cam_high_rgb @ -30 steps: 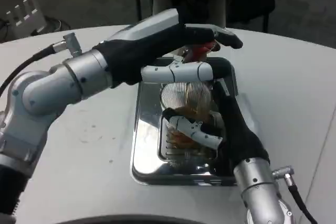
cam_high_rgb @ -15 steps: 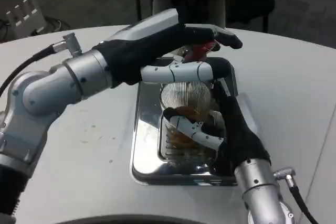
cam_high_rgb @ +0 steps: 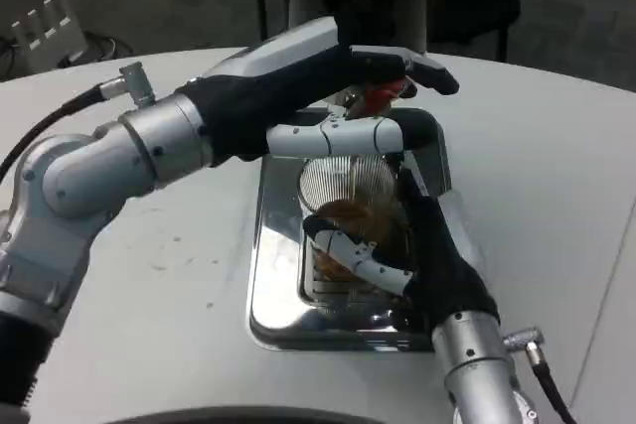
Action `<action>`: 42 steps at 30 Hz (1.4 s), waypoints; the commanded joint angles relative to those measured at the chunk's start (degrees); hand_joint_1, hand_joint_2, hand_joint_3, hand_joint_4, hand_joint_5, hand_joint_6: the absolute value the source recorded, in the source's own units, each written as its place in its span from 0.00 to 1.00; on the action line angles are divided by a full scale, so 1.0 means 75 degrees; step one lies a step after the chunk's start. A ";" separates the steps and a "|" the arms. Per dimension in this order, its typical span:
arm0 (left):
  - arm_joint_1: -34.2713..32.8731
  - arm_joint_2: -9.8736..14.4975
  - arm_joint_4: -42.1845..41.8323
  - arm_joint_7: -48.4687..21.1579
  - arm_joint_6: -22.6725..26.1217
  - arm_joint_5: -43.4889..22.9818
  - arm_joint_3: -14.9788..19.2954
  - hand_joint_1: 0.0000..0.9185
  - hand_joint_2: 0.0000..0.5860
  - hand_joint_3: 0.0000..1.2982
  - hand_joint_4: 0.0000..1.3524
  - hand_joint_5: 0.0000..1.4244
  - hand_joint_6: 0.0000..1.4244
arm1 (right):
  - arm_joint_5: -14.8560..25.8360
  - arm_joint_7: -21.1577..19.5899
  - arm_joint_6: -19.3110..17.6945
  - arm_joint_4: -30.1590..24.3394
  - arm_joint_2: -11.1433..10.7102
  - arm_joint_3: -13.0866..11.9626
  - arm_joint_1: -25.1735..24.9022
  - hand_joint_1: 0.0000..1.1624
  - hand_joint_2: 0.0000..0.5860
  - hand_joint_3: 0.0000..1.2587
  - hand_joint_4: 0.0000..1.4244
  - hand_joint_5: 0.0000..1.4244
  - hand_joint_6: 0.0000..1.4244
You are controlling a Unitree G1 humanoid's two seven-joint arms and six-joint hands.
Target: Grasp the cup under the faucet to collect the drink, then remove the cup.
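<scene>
Ribbed clear cup, amber drink

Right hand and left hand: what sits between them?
In the head view, the ribbed cup with brown drink sits between the right hand and left hand.

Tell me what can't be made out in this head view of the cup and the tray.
- Faucet spout: covered by the left hand; just a red part peeks out.
- Cup base and near wall: hidden by the right hand.
- Drink level: the ribbed, glaring wall blurs it.
- Steel tray right side: behind the right hand.
</scene>
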 commanded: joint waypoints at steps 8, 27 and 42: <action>0.0288 0.0371 0.0395 -0.0301 0.0142 0.0323 -0.0114 0.00 0.26 0.22 0.13 0.15 0.22 | -0.0197 -0.0603 -0.0065 0.0358 0.0428 0.0148 0.0009 0.58 0.36 0.02 0.05 0.09 0.11; 0.0462 0.0395 0.0397 -0.0010 -0.0088 0.0106 0.0225 0.00 0.21 0.16 0.12 0.15 0.23 | -0.0511 -0.2582 -0.0310 0.1079 0.1093 0.0508 0.0034 0.63 0.40 0.34 0.36 0.37 0.29; 0.0803 -0.0072 -0.0234 0.0625 -0.0271 -0.0841 0.1235 0.00 0.19 0.17 0.15 0.21 0.26 | -0.0409 -0.2931 -0.0295 0.0856 0.1098 0.0539 0.0164 0.63 0.41 0.42 0.48 0.50 0.38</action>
